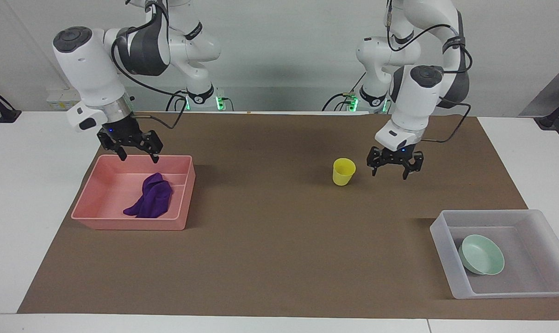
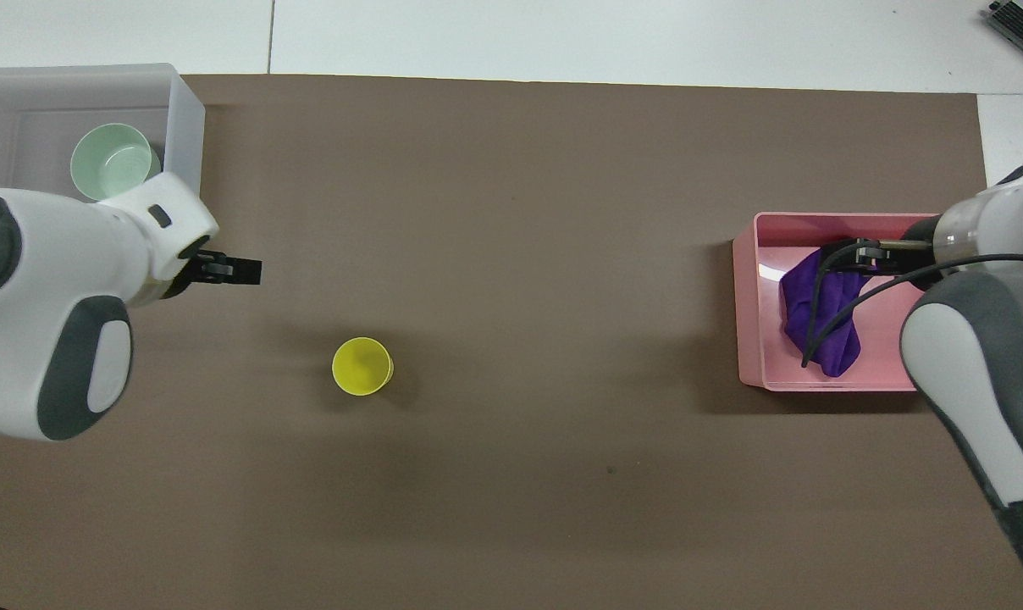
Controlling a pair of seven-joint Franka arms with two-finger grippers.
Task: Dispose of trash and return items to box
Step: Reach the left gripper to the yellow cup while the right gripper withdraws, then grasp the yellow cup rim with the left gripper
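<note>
Hovering with jaws wide, your left gripper (image 1: 394, 165) hangs at the cup's (image 1: 344, 171) three o'clock; the right gripper (image 1: 131, 147), equally wide, above the pink tray (image 1: 97, 215).

Overhead: left arm hides part of box (image 2: 185, 110).

The table is seen from high across it, facing the robots, in one view; in the other it's looked down on steeply from above their end. The brown mat (image 1: 270, 222) (image 2: 562, 254) is shared, half a turn apart.
</note>
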